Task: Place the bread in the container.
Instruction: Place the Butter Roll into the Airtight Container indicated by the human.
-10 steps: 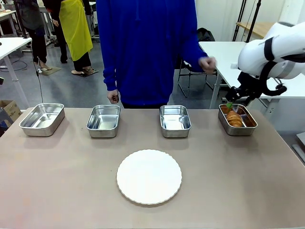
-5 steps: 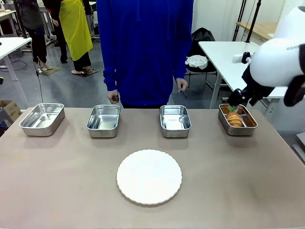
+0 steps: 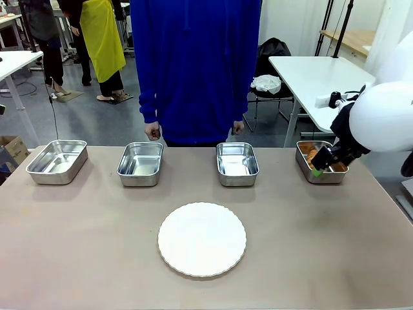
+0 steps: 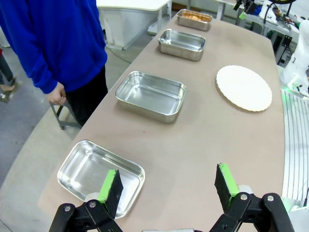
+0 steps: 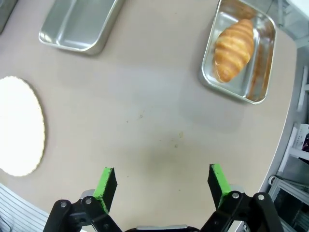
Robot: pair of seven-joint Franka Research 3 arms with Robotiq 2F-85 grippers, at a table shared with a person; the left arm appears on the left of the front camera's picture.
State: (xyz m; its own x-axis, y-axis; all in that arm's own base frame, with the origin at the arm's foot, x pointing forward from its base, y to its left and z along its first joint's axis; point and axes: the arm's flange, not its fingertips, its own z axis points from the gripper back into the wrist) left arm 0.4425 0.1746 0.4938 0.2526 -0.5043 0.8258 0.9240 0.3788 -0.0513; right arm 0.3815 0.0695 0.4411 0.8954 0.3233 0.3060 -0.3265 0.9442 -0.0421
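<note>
- Bread [image 5: 233, 46]: lies inside the container [image 5: 258, 82], at 1 o'clock in the right wrist view; released.
- Right gripper [image 5: 163, 183]: fingers spread, empty, above bare table.
- Left gripper [image 4: 168, 186]: spread, empty, over the table's end, near another pan [image 4: 87, 166].
- Plate [image 3: 202, 239]: bare, mid-table.
- Step judged: retreat; lift clear without clipping the container's rim.

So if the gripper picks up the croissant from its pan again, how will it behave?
The croissant looks puffy with thin ridges, so it is probably light and would likely dent or flake under a firm squeeze. Lying flat in the container, with tapered ends, it seems unlikely to roll.
</note>
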